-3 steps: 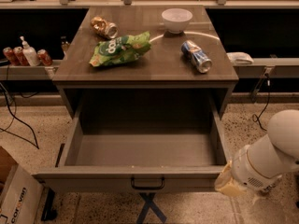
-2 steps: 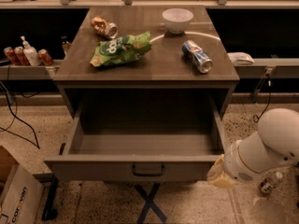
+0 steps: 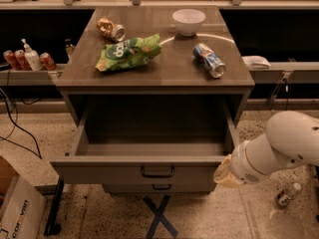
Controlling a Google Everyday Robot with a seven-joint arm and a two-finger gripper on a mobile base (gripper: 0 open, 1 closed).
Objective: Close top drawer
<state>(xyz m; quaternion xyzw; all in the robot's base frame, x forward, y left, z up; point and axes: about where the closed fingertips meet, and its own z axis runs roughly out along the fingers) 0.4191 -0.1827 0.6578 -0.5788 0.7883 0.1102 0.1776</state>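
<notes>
The top drawer (image 3: 114, 172) of the grey-brown wooden cabinet stands pulled out towards me, its deep box empty, with a small dark bar handle (image 3: 157, 172) at the centre of its front panel. My white arm (image 3: 279, 146) comes in from the right. My gripper (image 3: 225, 173) sits at its cream-coloured tip, right against the right end of the drawer's front panel. Below the drawer, a narrower drawer front with a like handle (image 3: 160, 187) shows.
On the cabinet top lie a green chip bag (image 3: 128, 52), a white bowl (image 3: 188, 20), a blue can (image 3: 209, 59) and a crushed can (image 3: 110, 29). A cardboard box (image 3: 17, 208) stands at bottom left, a small bottle (image 3: 288, 194) lies on the floor at right, and cables run at left.
The drawer has slid part of the way back into the cabinet. My arm and gripper have moved forward with its right front corner.
</notes>
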